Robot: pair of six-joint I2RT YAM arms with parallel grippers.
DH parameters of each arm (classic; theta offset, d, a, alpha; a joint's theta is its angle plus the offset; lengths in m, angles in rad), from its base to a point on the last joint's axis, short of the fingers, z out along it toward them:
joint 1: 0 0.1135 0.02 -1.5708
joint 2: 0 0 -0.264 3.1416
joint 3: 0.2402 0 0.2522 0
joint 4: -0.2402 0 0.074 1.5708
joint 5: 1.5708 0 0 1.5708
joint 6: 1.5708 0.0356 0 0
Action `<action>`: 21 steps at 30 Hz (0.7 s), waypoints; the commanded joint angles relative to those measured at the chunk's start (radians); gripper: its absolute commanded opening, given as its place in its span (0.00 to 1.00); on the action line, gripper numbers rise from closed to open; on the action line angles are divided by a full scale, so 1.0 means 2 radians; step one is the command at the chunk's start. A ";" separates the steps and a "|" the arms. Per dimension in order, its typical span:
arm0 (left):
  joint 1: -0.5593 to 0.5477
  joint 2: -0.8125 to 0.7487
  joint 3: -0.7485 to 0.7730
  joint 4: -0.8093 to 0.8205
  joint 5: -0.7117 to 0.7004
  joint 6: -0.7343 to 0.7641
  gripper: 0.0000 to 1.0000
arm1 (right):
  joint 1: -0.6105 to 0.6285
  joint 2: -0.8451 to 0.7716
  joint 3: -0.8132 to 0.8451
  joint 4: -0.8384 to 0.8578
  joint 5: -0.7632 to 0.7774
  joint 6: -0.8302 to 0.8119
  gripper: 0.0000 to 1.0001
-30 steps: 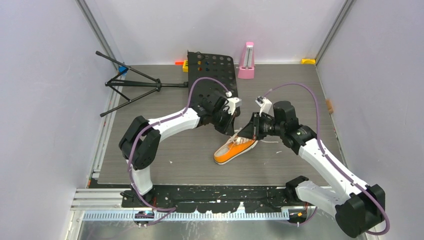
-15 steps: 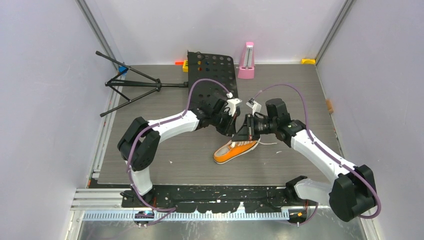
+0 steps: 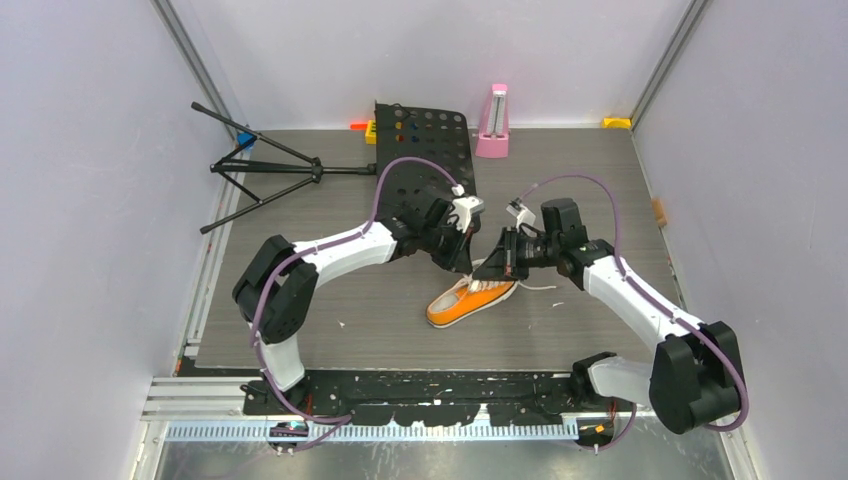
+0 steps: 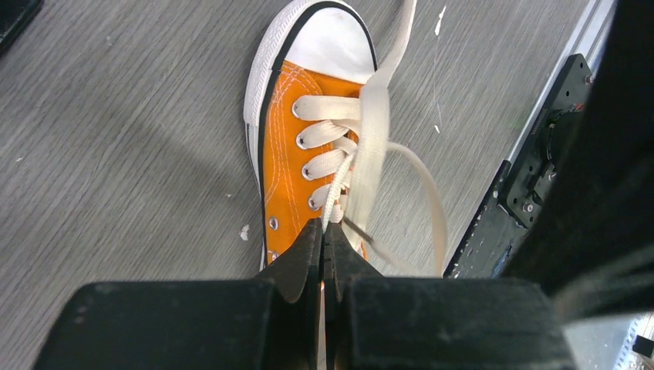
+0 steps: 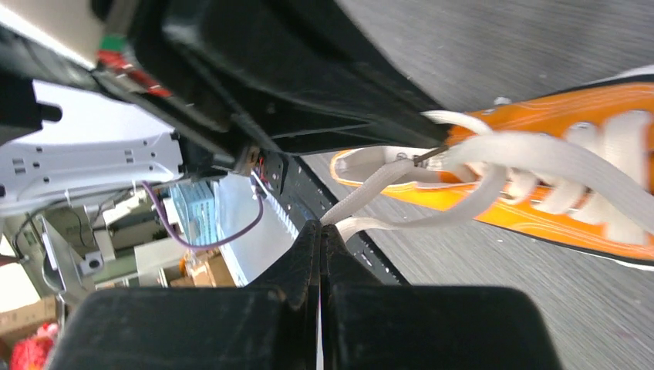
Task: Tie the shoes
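From above, the orange sneaker (image 3: 462, 304) lies near the middle of the grey table (image 3: 320, 328), heel toward the near left. The left gripper (image 3: 467, 266) and right gripper (image 3: 493, 268) hang close together over its laces. A black music stand (image 3: 425, 150) and a pink metronome (image 3: 492, 122) sit at the far edge.

At the left wrist, the jaws are pressed together, pinching the white laces (image 4: 370, 131) by the top eyelets. One strand runs past the white toe cap (image 4: 328, 46), and a blurred loop sags to the right.

At the right wrist, the jaws are likewise closed, nipping two lace strands that lead to the shoe's upper eyelets. The sneaker shows at the right, partly blurred.
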State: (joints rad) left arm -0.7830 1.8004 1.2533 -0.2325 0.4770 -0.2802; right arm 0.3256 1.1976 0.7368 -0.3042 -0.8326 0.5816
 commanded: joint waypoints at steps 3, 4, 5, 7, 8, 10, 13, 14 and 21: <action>0.003 -0.033 -0.003 0.014 -0.012 0.013 0.00 | -0.054 -0.015 -0.018 -0.016 -0.004 0.012 0.00; 0.003 -0.034 -0.003 0.015 -0.011 0.012 0.00 | -0.058 -0.012 -0.019 -0.017 -0.007 0.011 0.00; 0.003 -0.034 -0.003 0.014 -0.008 0.012 0.00 | -0.060 -0.007 -0.019 -0.017 -0.010 0.009 0.00; 0.003 -0.034 -0.002 0.014 -0.003 0.011 0.00 | -0.061 0.001 -0.016 -0.015 -0.011 0.009 0.00; 0.003 -0.033 -0.002 0.015 -0.003 0.010 0.00 | -0.061 0.005 -0.015 -0.010 -0.012 0.011 0.00; 0.003 -0.033 -0.001 0.015 -0.002 0.010 0.00 | -0.061 0.008 -0.012 -0.005 -0.012 0.014 0.00; 0.003 -0.032 -0.001 0.014 0.004 0.010 0.00 | -0.059 0.017 -0.009 0.006 -0.023 0.016 0.00; 0.003 -0.032 -0.001 0.014 0.006 0.009 0.00 | -0.058 0.020 -0.008 0.007 -0.023 0.015 0.00; 0.003 -0.039 -0.008 0.020 0.015 0.002 0.00 | -0.035 0.050 0.004 0.003 -0.002 0.006 0.00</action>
State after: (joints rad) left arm -0.7830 1.7866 1.2449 -0.2344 0.4763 -0.2783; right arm 0.2317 1.2743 0.6960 -0.3164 -0.8436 0.6003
